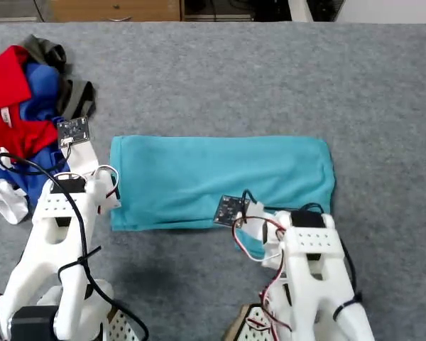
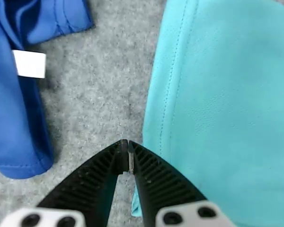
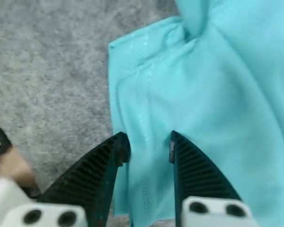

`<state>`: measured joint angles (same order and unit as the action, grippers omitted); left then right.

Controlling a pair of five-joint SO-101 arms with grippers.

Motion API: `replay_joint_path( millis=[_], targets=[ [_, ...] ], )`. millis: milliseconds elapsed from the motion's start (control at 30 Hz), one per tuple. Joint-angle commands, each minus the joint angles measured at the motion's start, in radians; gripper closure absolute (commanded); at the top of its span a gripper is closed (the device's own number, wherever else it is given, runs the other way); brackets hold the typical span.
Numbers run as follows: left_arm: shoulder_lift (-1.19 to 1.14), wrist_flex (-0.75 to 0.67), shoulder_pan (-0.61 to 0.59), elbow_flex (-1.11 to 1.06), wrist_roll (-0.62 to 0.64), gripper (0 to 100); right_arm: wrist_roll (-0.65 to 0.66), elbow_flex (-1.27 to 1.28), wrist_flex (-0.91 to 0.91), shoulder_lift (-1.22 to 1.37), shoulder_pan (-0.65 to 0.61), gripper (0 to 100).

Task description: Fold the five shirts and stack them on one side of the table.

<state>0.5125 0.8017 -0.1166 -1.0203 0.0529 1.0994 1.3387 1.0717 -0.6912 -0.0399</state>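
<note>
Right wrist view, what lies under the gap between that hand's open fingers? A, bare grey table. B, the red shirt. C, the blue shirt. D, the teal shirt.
D: the right hand stands open over the teal shirt, and teal cloth fills the gap between its fingers.

The high camera looked down at a slant on the counter [image 1: 270,78]. The wrist cameras looked close past the left hand [image 2: 127,150] and right hand [image 3: 148,143] at the shirt [image 1: 220,177], shared by all three.
</note>
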Motion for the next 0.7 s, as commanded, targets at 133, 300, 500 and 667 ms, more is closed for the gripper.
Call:
replay_joint_path(
  millis=[133,300,500,667],
  targets=[
    [0.019,-0.008,-0.003,0.003,-0.003,98,0.011,-0.039,-0.044,0.133,-0.005,90.3],
    [0.019,-0.008,-0.003,0.003,-0.003,98,0.008,-0.056,-0.043,0.153,-0.004,97.8],
    [0.019,-0.015,-0.002,0.003,-0.003,98,-0.031,-0.183,0.055,0.154,-0.005,99.5],
    [0.018,-0.021,0.031,-0.009,-0.003,98,-0.057,-0.470,0.258,0.162,-0.007,99.5]
  ],
)
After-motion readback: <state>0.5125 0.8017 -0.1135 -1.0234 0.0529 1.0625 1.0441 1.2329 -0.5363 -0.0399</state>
